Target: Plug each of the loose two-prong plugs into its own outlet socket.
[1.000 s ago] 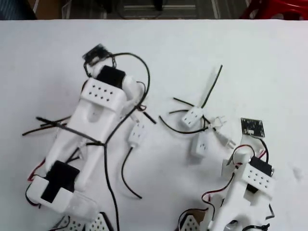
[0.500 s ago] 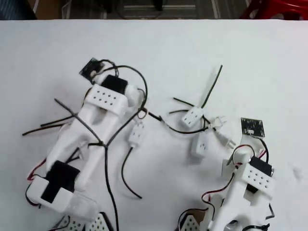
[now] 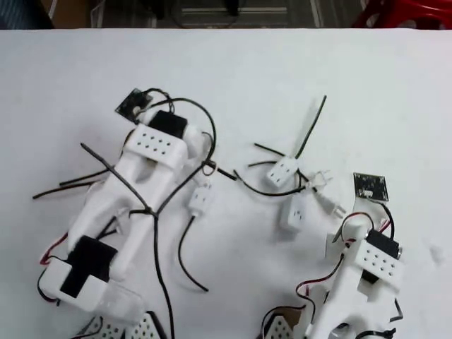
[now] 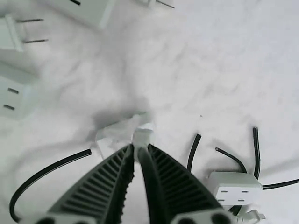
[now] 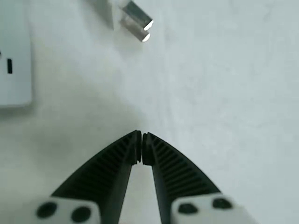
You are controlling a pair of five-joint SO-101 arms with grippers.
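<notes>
Hand [image 4: 141,148]: dark ribbed fingers [image 4: 114,172] almost together, tips pinched on a small white plug [image 4: 141,136].
Cord: black cord [image 4: 44,172] curving away from the white plug, alongside the hand.
Tabletop [image 4: 201,70]: white, shadowed just beyond the fingertips.
Outlet socket [image 4: 235,189]: beside the hand near a frame corner, four slots facing the camera, loose cord ends [image 4: 193,150] around it.
Frame edge beyond the fingertips: second plug [image 4: 13,32] with two bare prongs, just beside another socket [image 4: 13,93].
</notes>
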